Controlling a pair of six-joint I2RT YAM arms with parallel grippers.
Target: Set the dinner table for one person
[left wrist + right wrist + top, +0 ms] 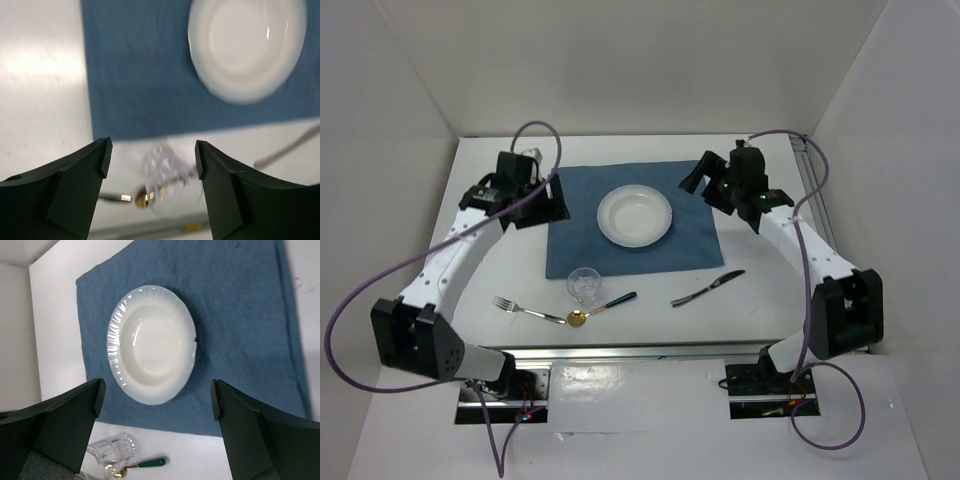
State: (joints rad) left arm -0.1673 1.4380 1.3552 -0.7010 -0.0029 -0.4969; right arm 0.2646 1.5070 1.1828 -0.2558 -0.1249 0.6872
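The plate (635, 215) sits on the blue cloth (680, 250) mid dinner table (650, 325), seemingly done. Nearer, the glass (584, 284), fork (520, 308), spoon (603, 308) and knife (708, 288) lie loose, probably unplaced. The left gripper (152, 152) and right gripper (157, 395) hang wide, empty.
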